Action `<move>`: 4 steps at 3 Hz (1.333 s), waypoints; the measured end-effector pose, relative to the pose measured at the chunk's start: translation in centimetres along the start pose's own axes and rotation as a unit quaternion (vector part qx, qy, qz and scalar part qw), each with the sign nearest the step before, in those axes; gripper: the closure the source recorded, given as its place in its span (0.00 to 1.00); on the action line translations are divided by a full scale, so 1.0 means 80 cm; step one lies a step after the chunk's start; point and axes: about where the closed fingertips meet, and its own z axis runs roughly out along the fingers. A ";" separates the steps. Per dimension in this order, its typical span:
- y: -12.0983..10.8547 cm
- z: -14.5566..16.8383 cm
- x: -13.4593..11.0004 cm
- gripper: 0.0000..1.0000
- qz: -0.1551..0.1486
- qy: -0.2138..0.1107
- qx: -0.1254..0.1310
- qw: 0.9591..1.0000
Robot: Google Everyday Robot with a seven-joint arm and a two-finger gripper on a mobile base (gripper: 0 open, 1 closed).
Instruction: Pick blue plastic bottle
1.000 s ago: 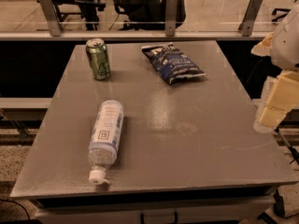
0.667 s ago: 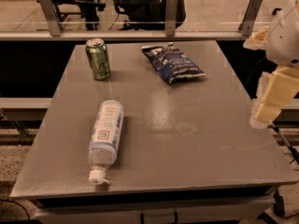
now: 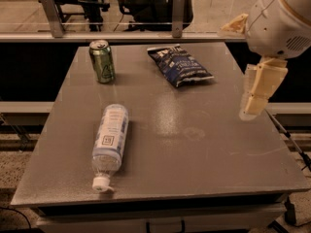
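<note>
The blue plastic bottle (image 3: pixel 110 141) lies on its side on the front left part of the grey table (image 3: pixel 194 149), white cap toward the front edge, pale blue-and-white label with a small square mark facing up. My gripper (image 3: pixel 256 95) hangs from the white arm at the table's right edge, well to the right of the bottle and above the surface, holding nothing.
A green drink can (image 3: pixel 102 61) stands upright at the back left. A dark blue crinkled chip bag (image 3: pixel 179 65) lies at the back middle. A rail with metal posts (image 3: pixel 52 14) runs behind the table, with chairs beyond it.
The arm and gripper have moved left and up, coming in over the table's right edge. The bottle, can and bag have not moved.
</note>
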 end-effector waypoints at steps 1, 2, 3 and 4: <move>-0.010 0.021 -0.049 0.00 -0.117 -0.021 -0.005 0.993; -0.012 0.030 -0.088 0.00 -0.207 -0.030 -0.006 0.978; -0.006 0.045 -0.133 0.00 -0.297 -0.028 -0.017 0.954; 0.003 0.061 -0.174 0.00 -0.368 -0.020 -0.028 0.929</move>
